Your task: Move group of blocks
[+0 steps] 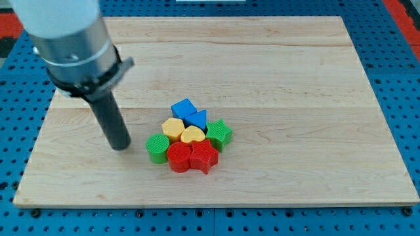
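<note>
A tight cluster of blocks sits at the board's lower middle. A blue cube [183,107] and a blue triangular block [196,118] are at its top. A yellow hexagon [173,128] and a yellow heart [192,136] lie in the middle. A green star [220,133] is at the right and a green cylinder [157,147] at the left. A red cylinder [178,157] and a red star [203,156] form the bottom. My tip [120,145] rests on the board just left of the green cylinder, a small gap apart.
The wooden board [295,78] lies on a blue pegboard table [400,59]. The arm's grey body [69,39] fills the view's top left corner above the rod.
</note>
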Action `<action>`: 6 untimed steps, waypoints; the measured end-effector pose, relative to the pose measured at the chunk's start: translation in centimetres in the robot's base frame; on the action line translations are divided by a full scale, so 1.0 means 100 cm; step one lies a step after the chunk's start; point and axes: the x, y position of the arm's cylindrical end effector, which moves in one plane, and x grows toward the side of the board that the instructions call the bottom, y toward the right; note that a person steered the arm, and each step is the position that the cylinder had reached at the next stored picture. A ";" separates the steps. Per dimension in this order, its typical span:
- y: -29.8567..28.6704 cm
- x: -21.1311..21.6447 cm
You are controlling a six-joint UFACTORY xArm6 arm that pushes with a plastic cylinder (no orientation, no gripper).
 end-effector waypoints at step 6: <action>0.106 0.032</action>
